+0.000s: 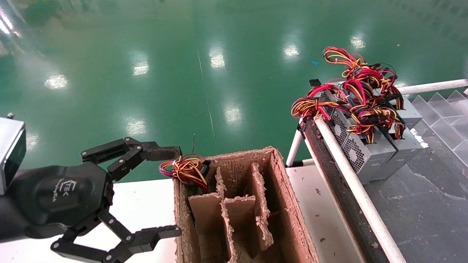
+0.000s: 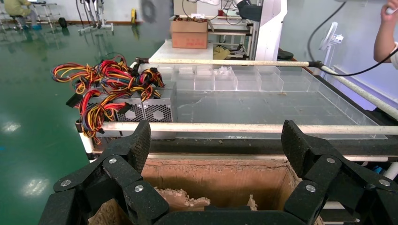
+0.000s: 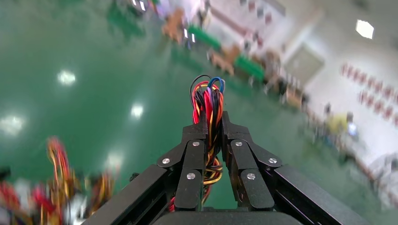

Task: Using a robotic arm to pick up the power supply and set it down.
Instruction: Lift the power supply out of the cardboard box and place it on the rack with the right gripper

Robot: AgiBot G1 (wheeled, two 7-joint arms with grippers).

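My right gripper is shut on a bundle of red, yellow and black wires of a power supply, held high over the green floor. The supply's metal body is hidden, and this gripper is outside the head view. Grey power supplies with tangled wire bundles sit on the dark belt at the right, also seen as power supplies from the left wrist. Another wire bundle sticks out of the cardboard box's far left corner. My left gripper hangs open beside the box's left wall, empty; from its wrist the left gripper faces the box.
The worn cardboard box with ragged dividers stands on a white table. A white pipe rail borders the dark belt. Clear plastic trays lie at the far right. A person's arm shows beyond the belt.
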